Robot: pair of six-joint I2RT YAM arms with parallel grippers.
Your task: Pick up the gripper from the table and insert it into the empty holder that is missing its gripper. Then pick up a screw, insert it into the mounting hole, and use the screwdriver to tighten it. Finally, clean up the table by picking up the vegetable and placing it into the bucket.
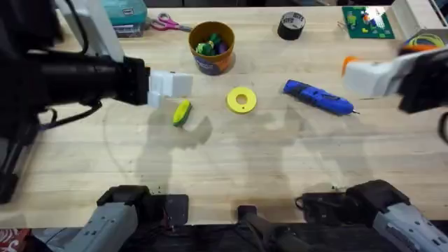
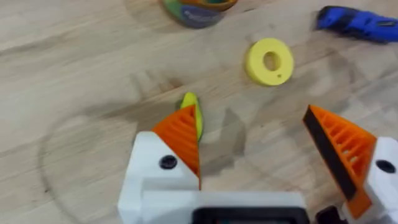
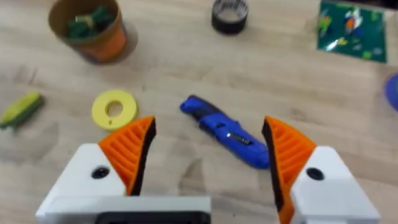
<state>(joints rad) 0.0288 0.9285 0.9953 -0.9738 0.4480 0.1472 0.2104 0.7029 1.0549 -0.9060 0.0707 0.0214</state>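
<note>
left gripper (image 2: 252, 146): hangs over the left part of the table (image 1: 231, 168), jaws spread wide, nothing between them. Both white mounts carry an orange ribbed tip, so no bare holder that I can spot.

vegetable (image 1: 182, 112): little yellow cob with a green end, lying flat on the wood just below the left arm's white fingers in the overhead view. In the left wrist view it pokes out right behind one orange pad (image 2: 182, 134). Looks like a light, hard plastic toy, rounded and probably a bit slick, so I'd pinch it across the middle of its short width rather than by the tapered ends, or it may squirt out.

bucket (image 1: 211, 46): orange-brown cup with the blue band, behind and a little right of the vegetable, green toys already inside. Light enough to tip if bumped, I'd guess, so drop from above.

yellow disc (image 1: 241, 99): flat ring between the vegetable and the screwdriver, not part of the job.

screwdriver (image 1: 317, 97): blue, lying on its side, touching nothing.

right gripper (image 3: 208, 155): hovering above the screwdriver, jaws parted and empty, both orange tips in place.

stage: looks to me like cleanup time, vegetable next.
</note>
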